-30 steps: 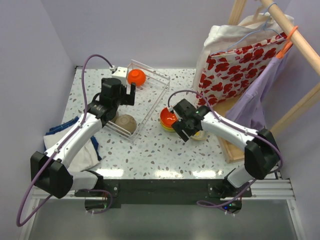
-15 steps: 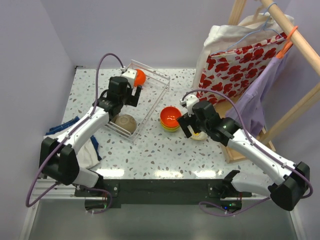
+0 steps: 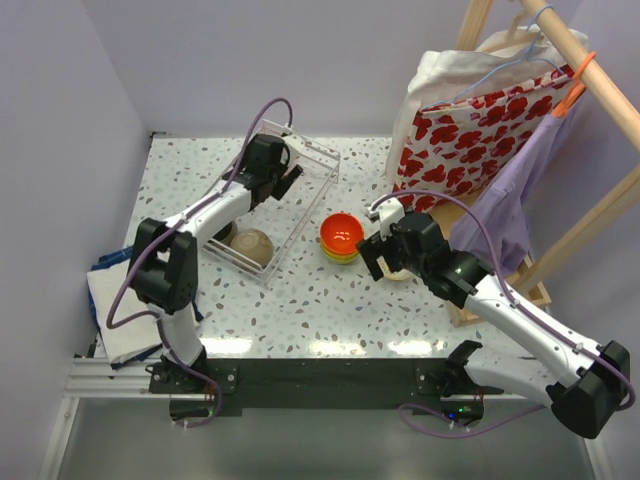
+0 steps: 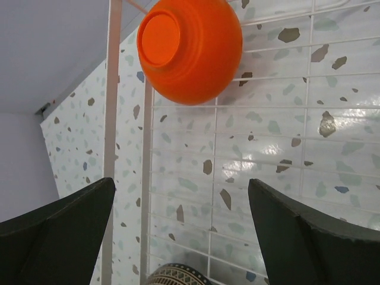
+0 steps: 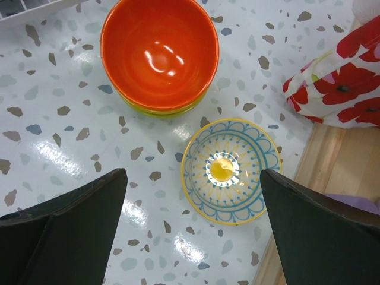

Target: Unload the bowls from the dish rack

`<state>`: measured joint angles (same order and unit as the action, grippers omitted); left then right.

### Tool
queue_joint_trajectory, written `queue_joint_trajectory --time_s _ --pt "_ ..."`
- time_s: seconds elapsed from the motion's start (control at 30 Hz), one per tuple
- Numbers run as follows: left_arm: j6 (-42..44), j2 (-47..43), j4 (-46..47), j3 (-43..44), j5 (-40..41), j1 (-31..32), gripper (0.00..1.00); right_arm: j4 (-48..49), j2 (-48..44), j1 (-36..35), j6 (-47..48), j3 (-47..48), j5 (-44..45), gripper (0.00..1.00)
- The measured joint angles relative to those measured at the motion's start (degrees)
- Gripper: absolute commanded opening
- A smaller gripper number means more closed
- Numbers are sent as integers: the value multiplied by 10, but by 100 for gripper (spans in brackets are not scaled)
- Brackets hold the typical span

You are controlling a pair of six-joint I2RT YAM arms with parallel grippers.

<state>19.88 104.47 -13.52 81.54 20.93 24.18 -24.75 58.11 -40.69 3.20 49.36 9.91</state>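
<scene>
While the left gripper gapes empty below an orange bowl, the right gripper gapes empty over a patterned bowl.

- In the left wrist view, the upper edge of the frame cuts off the top of the overturned orange bowl. At the bottom edge only a sliver of a dark patterned bowl shows.
- In the top view, the left gripper hides that overturned orange bowl.
- The bowls stacked under the upright orange bowl show only thin yellow and green rims.
- In the top view, the right gripper covers most of the cream bowl.
</scene>
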Motion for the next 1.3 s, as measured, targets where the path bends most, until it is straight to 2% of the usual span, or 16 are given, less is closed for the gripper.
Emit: queue_joint_trajectory --time_s 0.27,0.57,0.93,1.3 --pt "113 112 7 97 9 3 100 6 1 0 2 0 -23 99" --pt "194 200 25 191 35 6 100 -10 8 1 2 5 -38 99" --pt "245 264 45 224 40 15 100 -28 15 2 2 35 -47 99" --pt "272 303 128 236 70 16 100 -43 27 2 -2 42 -52 99"
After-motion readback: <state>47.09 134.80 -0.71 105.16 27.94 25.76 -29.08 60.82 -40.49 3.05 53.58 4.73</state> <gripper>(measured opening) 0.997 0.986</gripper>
